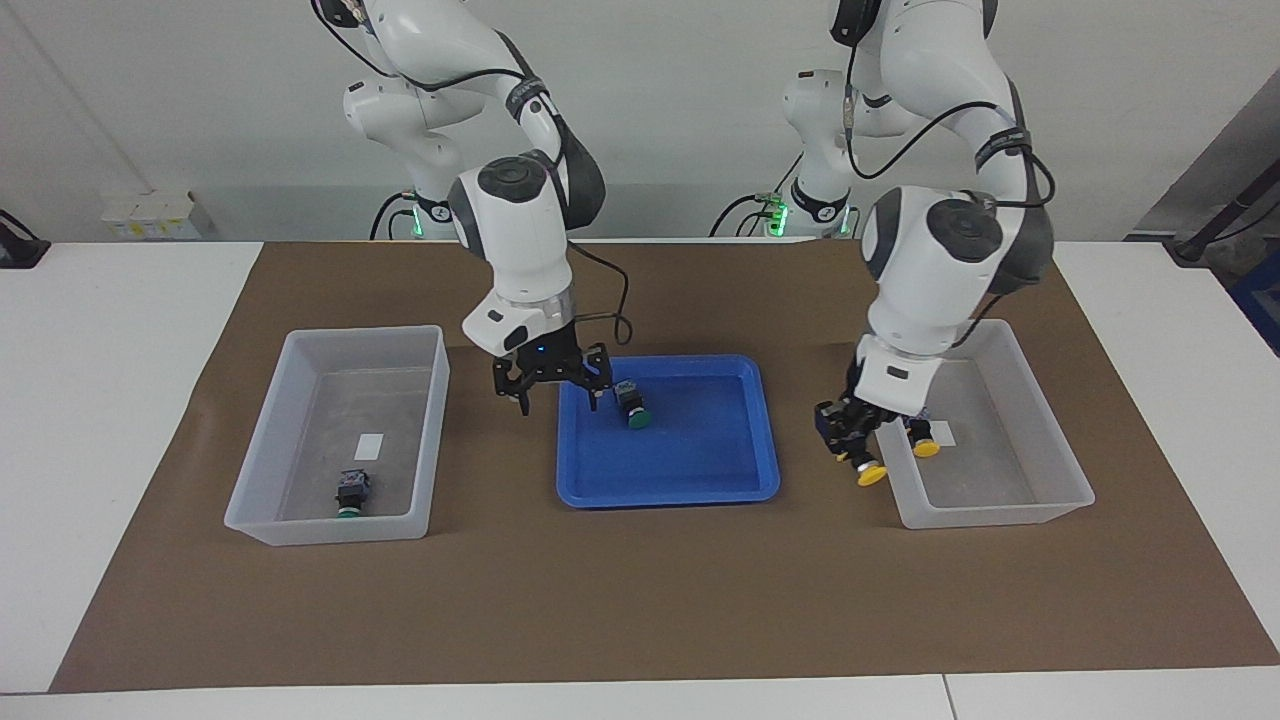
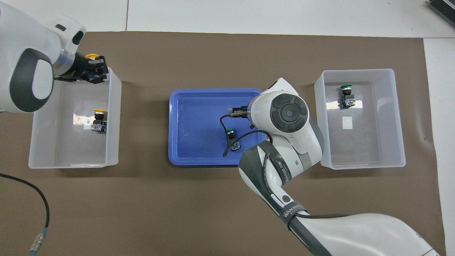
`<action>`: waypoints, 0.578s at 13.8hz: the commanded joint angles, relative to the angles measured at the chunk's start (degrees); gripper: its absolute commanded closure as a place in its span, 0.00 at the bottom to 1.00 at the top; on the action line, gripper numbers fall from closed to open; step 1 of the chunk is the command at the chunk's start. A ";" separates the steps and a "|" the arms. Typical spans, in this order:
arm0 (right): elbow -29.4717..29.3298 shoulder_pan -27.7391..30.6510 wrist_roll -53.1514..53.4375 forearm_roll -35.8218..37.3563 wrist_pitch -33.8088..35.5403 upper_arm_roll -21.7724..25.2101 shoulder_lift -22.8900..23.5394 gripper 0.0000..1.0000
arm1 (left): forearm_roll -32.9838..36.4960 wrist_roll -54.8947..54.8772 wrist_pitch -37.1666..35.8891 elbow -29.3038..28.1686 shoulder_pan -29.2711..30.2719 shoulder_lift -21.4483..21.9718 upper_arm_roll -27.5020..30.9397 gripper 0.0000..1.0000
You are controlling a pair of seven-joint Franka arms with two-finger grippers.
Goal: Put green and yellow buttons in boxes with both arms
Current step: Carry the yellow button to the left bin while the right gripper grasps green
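My left gripper (image 1: 848,440) is shut on a yellow button (image 1: 868,472) and holds it in the air at the tray-side rim of the clear box (image 1: 1000,515) at the left arm's end. It also shows in the overhead view (image 2: 94,69). A second yellow button (image 1: 924,445) lies in that box. My right gripper (image 1: 558,395) is open and empty, low over the blue tray (image 1: 670,495), beside a green button (image 1: 632,405) that lies in the tray. Another green button (image 1: 350,493) lies in the clear box (image 1: 330,528) at the right arm's end.
A brown mat (image 1: 640,600) covers the table under the tray and both boxes. A small white label (image 1: 369,446) lies on the floor of the box at the right arm's end. A black cable (image 2: 35,199) lies near the left arm's base.
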State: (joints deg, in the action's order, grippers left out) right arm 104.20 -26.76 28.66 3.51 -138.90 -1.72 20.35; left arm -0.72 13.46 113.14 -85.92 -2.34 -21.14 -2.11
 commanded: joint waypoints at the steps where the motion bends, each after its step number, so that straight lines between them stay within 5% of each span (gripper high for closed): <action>1: 0.48 -1.97 2.19 -0.09 -3.91 0.14 2.76 0.00 | -0.16 -7.99 0.06 -3.79 4.52 2.06 -0.53 1.00; 5: 1.61 -5.40 2.98 0.18 -4.18 0.23 4.70 0.00 | 0.11 -15.29 13.10 -21.16 8.40 7.86 -0.35 1.00; 8: 3.81 -6.28 2.20 1.49 -3.66 0.23 3.82 0.00 | 0.11 -16.80 19.74 -25.52 10.07 6.65 -0.26 1.00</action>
State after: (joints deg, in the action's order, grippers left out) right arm 105.83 -32.81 30.27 3.82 -142.06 -1.69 25.54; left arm -0.70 -1.72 129.08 -106.31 6.49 -16.85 -2.06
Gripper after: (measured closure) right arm 0.000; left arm 0.586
